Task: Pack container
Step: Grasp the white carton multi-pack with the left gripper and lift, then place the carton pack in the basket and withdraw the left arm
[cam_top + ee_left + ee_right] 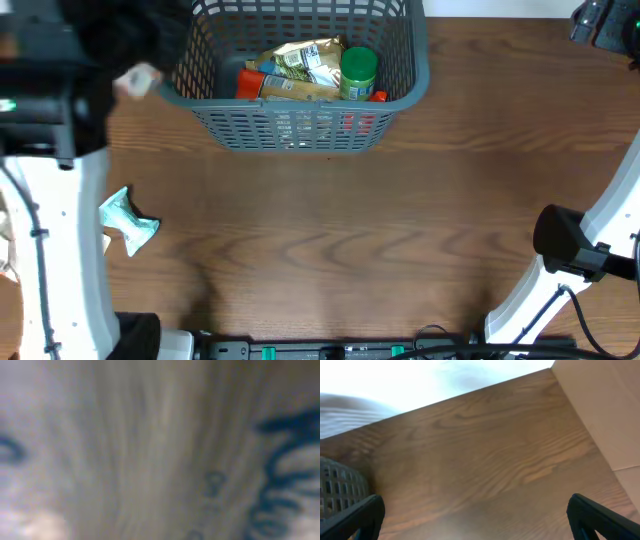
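Container [300, 132] holds a green-lidded jar [358, 72], snack bag [303, 60], orange packet [252, 84].

Dark brown wood-grain table [330, 220] is recorded across the overhead view. A pale strip [500, 8] is noted beyond its far edge. In the right wrist view, a tan panel [605, 410] is seen beside the table; the area beyond is washed out by bright light.

The brown wood-grain table [330, 220] carries the dark grey slotted container [300, 130] at its far edge, near the middle. A crumpled pale blue-green packet [127, 222] lies toward the left side, well apart from it.
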Controlling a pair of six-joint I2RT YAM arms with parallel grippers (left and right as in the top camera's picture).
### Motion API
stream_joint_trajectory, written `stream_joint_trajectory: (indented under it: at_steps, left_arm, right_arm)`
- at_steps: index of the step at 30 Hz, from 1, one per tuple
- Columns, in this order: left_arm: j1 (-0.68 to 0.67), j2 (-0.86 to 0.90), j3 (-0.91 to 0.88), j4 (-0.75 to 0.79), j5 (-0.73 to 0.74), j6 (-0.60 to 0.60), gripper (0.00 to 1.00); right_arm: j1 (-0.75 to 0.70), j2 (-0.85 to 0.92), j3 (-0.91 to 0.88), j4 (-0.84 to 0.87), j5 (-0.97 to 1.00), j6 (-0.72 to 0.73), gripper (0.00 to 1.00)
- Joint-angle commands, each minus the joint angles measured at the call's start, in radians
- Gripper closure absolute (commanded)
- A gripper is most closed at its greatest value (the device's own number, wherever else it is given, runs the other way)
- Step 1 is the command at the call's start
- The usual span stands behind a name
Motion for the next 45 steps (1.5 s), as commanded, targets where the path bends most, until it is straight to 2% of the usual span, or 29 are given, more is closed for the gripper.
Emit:
stream_joint_trajectory:
  at_steps: [1, 4, 7, 20, 23, 24, 26, 27, 28, 29, 33, 36, 38, 44, 45]
  left_arm:
    - [-0.09, 0.038, 0.004, 0.091, -0.038, 0.438, 0.94]
    - [-0.136, 0.104, 0.003, 0.193, -0.038, 0.518, 0.94]
    - [-0.144, 0.19, 0.003, 0.251, -0.039, 0.537, 0.94]
    - [-0.132, 0.587, 0.003, 0.259, -0.043, 0.537, 0.94]
    - [-0.126, 0.643, 0.003, 0.252, -0.056, 0.537, 0.88]
    - [-0.124, 0.656, 0.003, 0.249, -0.069, 0.536, 0.85]
    - [-0.116, 0.675, 0.003, 0.243, -0.095, 0.536, 0.62]
    - [-0.111, 0.679, 0.003, 0.24, -0.095, 0.536, 0.46]
    - [-0.108, 0.679, 0.003, 0.238, -0.094, 0.536, 0.21]
    - [-0.104, 0.677, 0.003, 0.238, -0.095, 0.536, 0.02]
    - [-0.099, 0.634, 0.004, 0.233, -0.097, 0.52, 0.02]
    - [-0.102, 0.558, 0.004, 0.233, -0.138, 0.423, 0.02]
    - [-0.104, 0.48, 0.004, 0.233, -0.182, 0.37, 0.02]
    - [-0.105, 0.211, 0.004, 0.232, -0.269, 0.351, 0.02]
    - [-0.102, 0.167, 0.004, 0.233, -0.293, 0.313, 0.02]
  right_arm:
    - [-0.008, 0.01, -0.002, -0.005, -0.04, -0.013, 0.01]
    - [-0.008, 0.01, -0.002, -0.005, -0.055, -0.013, 0.01]
    - [-0.008, 0.01, -0.002, -0.006, -0.065, -0.013, 0.01]
    - [-0.007, 0.01, -0.002, -0.017, -0.076, -0.013, 0.01]
    - [-0.007, 0.01, -0.002, -0.017, -0.076, -0.013, 0.01]
    - [-0.007, 0.01, -0.002, -0.017, -0.076, -0.013, 0.01]
    - [-0.007, 0.01, -0.002, -0.017, -0.076, -0.013, 0.01]
    - [-0.007, 0.01, -0.002, -0.017, -0.076, -0.013, 0.01]
    - [-0.007, 0.01, -0.002, -0.017, -0.076, -0.013, 0.01]
    - [-0.007, 0.01, -0.002, -0.017, -0.076, -0.013, 0.01]
    - [-0.007, 0.01, -0.002, -0.023, -0.076, -0.013, 0.01]
    - [-0.007, 0.01, -0.002, -0.029, -0.076, -0.013, 0.01]
    - [-0.007, 0.01, -0.002, -0.029, -0.076, -0.014, 0.01]
    - [-0.007, 0.01, -0.002, -0.029, -0.076, -0.014, 0.01]
    - [-0.007, 0.01, -0.002, -0.029, -0.076, -0.014, 0.01]
